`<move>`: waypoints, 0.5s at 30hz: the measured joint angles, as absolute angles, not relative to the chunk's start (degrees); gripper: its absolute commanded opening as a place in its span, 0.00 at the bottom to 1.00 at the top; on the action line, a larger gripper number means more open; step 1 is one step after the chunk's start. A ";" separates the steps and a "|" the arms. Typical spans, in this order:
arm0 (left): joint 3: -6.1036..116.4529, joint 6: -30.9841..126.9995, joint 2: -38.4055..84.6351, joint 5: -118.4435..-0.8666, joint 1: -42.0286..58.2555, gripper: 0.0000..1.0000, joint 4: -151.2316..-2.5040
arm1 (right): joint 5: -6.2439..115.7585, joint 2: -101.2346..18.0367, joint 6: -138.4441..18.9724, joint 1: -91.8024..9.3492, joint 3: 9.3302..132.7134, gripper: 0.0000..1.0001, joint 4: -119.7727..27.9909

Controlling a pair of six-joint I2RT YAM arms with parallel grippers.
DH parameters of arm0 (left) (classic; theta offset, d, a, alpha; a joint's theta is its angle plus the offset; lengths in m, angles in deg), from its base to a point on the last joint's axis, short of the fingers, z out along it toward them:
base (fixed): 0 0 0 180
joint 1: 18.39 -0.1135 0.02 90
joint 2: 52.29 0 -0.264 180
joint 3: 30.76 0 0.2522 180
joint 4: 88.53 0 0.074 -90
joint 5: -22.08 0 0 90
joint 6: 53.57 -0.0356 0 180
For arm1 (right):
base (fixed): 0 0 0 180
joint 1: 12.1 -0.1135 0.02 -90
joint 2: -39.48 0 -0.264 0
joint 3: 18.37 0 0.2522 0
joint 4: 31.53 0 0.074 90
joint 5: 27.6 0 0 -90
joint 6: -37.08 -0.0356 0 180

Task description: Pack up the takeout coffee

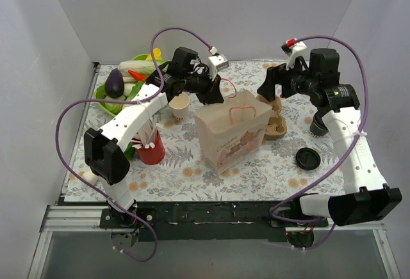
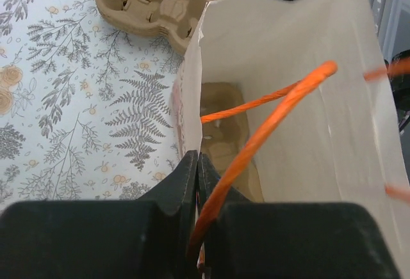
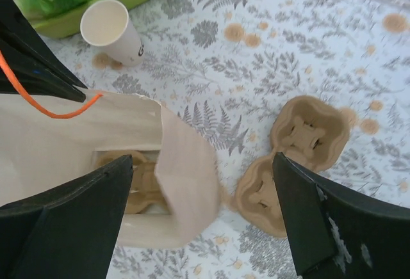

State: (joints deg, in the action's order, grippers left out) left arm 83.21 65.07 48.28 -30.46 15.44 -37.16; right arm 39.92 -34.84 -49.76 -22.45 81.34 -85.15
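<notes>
The takeout coffee point(image 1: 318, 126), a small cup with a black lid, stands at the right of the table, partly hidden behind my right arm. A cream-white paper bag point(image 1: 232, 135) with orange handles stands open mid-table. My left gripper point(image 1: 216, 92) is shut on its rim beside an orange handle, and this shows in the left wrist view point(image 2: 197, 157). A cardboard carrier point(image 2: 224, 125) lies at the bottom of the bag point(image 2: 288, 100). My right gripper point(image 1: 268, 91) is open and empty, hovering over the bag's right edge point(image 3: 202, 159). The bag point(image 3: 186, 176) and the carrier inside it point(image 3: 131, 186) show there.
A second cardboard carrier point(image 1: 275, 123) lies right of the bag, also in both wrist views point(image 2: 150, 7) point(image 3: 288, 164). A loose black lid point(image 1: 307, 158) lies front right. A lidless white cup point(image 1: 180, 106) point(image 3: 112, 29), a red cup point(image 1: 151, 148) and a green vegetable tray point(image 1: 106, 96) are at the left.
</notes>
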 measured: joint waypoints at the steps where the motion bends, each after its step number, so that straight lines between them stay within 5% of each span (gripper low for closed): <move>1: 83.76 64.22 48.28 -30.53 15.46 0.00 -36.37 | 39.87 -34.03 -49.19 -22.45 81.27 0.96 -84.02; 15: 88.94 44.46 46.88 -34.22 15.90 0.00 -30.62 | 39.68 -31.30 -43.01 -22.38 76.12 0.87 -77.76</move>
